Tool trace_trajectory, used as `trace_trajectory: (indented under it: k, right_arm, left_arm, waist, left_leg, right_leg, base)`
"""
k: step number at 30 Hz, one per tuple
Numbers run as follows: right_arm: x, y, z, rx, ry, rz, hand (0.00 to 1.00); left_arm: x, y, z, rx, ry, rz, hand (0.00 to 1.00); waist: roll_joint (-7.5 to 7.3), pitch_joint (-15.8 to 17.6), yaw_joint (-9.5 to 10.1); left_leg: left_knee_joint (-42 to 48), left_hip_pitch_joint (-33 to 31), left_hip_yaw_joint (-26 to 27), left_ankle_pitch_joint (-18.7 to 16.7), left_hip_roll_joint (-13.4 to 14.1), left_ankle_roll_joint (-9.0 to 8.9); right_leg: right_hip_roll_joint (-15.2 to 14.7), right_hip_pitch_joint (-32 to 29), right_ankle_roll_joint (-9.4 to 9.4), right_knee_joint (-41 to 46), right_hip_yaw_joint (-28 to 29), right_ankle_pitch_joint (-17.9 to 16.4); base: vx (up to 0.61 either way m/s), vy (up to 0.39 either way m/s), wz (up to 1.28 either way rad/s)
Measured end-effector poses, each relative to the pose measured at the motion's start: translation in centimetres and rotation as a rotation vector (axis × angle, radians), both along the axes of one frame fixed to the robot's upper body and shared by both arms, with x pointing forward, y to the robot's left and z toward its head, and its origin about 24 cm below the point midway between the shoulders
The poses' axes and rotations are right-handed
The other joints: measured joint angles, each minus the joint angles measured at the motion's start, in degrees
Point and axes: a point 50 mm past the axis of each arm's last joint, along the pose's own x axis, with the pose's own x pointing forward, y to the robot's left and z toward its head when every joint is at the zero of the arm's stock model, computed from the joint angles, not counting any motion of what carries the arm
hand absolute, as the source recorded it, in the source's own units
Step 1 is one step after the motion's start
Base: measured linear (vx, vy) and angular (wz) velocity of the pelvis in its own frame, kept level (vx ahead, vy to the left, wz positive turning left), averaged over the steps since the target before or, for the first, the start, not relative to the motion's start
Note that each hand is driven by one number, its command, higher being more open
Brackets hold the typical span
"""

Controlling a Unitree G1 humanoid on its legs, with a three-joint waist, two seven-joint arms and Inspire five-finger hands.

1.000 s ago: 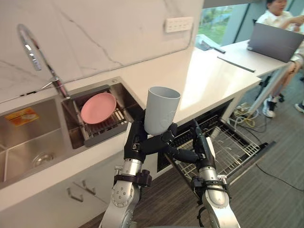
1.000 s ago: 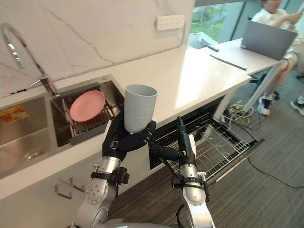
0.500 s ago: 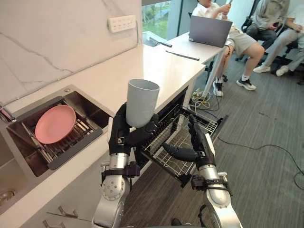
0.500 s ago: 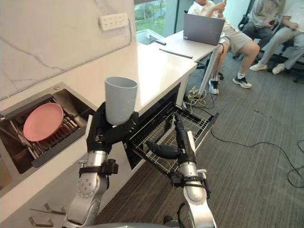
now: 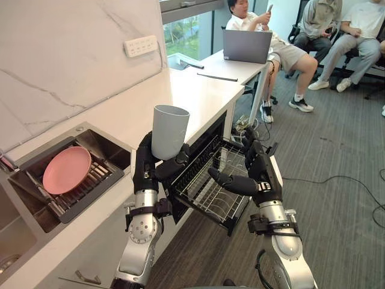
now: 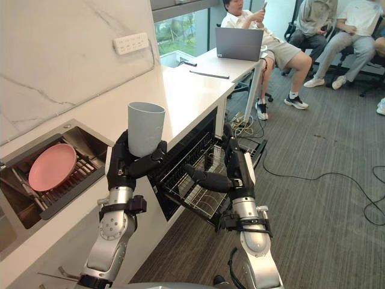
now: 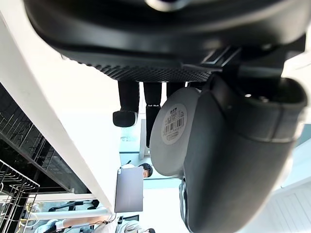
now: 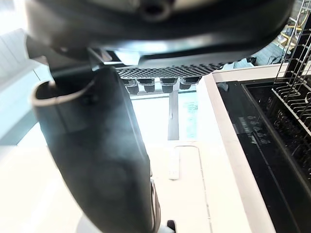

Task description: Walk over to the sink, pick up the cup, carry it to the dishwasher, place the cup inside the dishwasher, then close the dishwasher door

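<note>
Left eye view, my left hand (image 5: 147, 167) curled round smooth grey tapered cup (image 5: 169, 130), upright, beside glossy white counter (image 5: 198, 90), my right hand (image 5: 262, 173) fingers straight, empty, above wire dishwasher rack (image 5: 201, 188).

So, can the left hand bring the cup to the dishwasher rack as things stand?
Probably yes: the rack is pulled out just beside the left hand holding the cup, with nothing between; the open right hand hovers over it.
</note>
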Motion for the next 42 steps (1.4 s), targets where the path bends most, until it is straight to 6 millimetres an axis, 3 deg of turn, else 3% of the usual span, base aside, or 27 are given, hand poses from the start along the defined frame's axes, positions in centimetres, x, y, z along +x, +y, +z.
trace_trajectory:
  k: [10, 20, 42]
  right_arm:
    - [0.5, 1.0, 0.8, 0.104, -0.027, 0.076, 1.0]
    - [0.8, 2.0, 1.2, 0.176, -0.034, 0.131, 1.0]
    - [1.1, 2.4, 1.3, 0.313, -0.032, 0.09, 1.0]
  left_arm:
    - [0.7, -0.5, -0.4, 0.055, 0.011, -0.013, 0.0]
    - [0.3, -3.1, -0.7, 0.108, 0.016, -0.114, 0.0]
    - [-0.4, -6.0, -0.4, 0.078, -0.003, -0.194, 0.0]
  waist:
    - [-0.01, 0.0, -0.12]
    - [-0.03, 0.0, 0.01]
    - [-0.46, -0.2, 0.23]
  left_leg:
    - [-0.5, 0.2, 0.0, 0.3, 0.0, 0.08]
    - [-0.6, -0.1, -0.1, 0.2, 0.0, 0.07]
    - [-1.5, -0.3, -1.6, 0.8, -0.2, 0.29]
  right_leg:
    - [-0.1, 0.2, -0.09, -0.8, -0.4, 0.6]
    - [-0.1, 0.0, -0.08, -1.0, -0.5, 0.6]
    - [-0.4, 0.4, -0.24, -1.4, -2.9, 0.8]
  base:
    - [0.0, 0.0, 0.0]
    - [0.0, 0.0, 0.0]
    - [0.0, -0.01, 0.02]
